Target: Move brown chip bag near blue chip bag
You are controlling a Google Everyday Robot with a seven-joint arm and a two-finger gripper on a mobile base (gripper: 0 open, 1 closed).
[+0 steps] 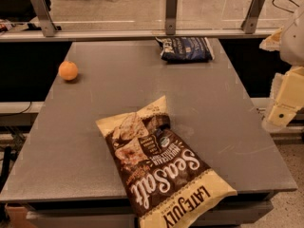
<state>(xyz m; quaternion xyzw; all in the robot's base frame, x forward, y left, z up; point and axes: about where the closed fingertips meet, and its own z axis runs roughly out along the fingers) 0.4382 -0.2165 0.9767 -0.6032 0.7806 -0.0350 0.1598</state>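
Observation:
The brown chip bag (161, 163) lies flat on the grey table (85, 141) near the front edge, its cream lower end hanging a little over the edge. It has a dark brown centre, white "Sea Salt" script and "LATE JULY" lettering. The blue chip bag (186, 49) lies at the table's far edge, right of centre, well apart from the brown bag. My gripper (281, 114) shows as cream-coloured parts at the right edge of the view, beyond the table's right side, away from both bags.
An orange (68, 71) sits on the table's far left. A glass barrier with metal posts (171, 12) runs along the far edge. Floor lies to the right of the table, below the arm.

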